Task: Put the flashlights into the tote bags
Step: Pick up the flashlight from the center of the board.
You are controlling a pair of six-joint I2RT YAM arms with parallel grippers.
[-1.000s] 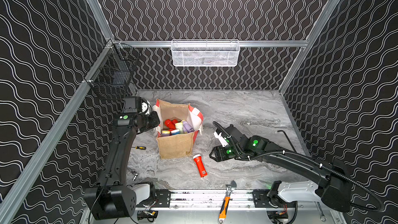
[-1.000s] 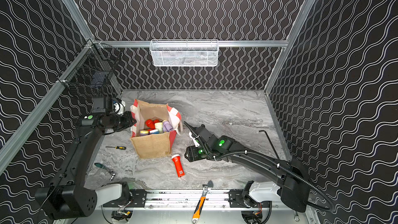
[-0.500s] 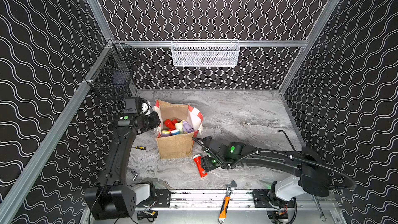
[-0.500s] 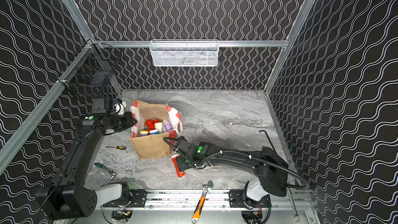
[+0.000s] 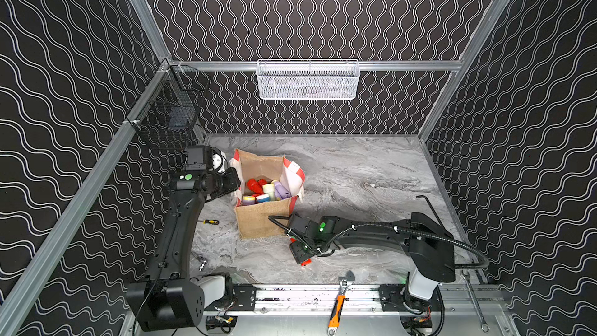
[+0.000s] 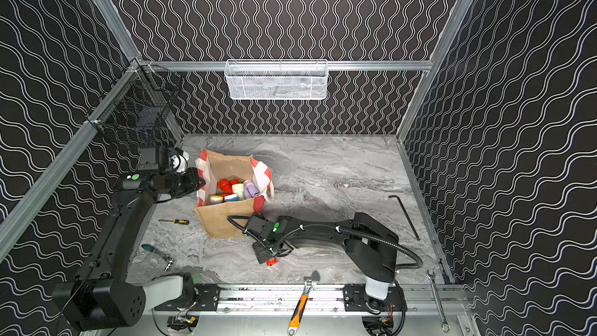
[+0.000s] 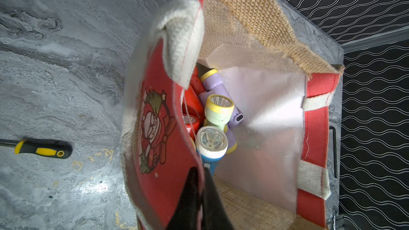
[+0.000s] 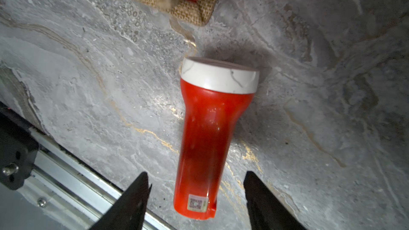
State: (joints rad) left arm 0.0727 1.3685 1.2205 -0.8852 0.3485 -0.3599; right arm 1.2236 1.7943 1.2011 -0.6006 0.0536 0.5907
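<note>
Lining up what looks like the last pick, I list what I have.

- **Red flashlight** (image 8: 208, 133): lying flat on the counter (image 5: 355, 169) near its front edge, just in front of the bag's front right corner. Its white-rimmed head points toward the bag. It is the only one I see outside the bag.
- **Right tool** (image 8: 195, 174): open and empty, low over the flashlight's tail end. One finger sits on either side of the barrel, and neither touches it that I can see.
- **Tote bag** (image 5: 258, 221): upright toward the counter's left side, mouth open.
- **Left tool** (image 7: 200, 173): closed on the bag's left rim, pinching the red panel so the mouth stands wide.
- **Flashlights** (image 5: 266, 189): heaped inside the bag in red, lilac, pale green and one blue.
- **Clutter**: a screwdriver (image 5: 210, 221) lies left of the bag and a wrench (image 5: 337, 302) lies across the front rail. I judge both clear of my path.

Handling note, my judgement:
- I want the fingers further up the barrel, nearer its middle, so the heavier head does not swing down.
- I then lower until they straddle it fully and close squarely, because smooth plastic may slip.
- I lift above the rim before crossing.
- I release over the bare lining on the right side, with the left tool holding the rim throughout.
</note>
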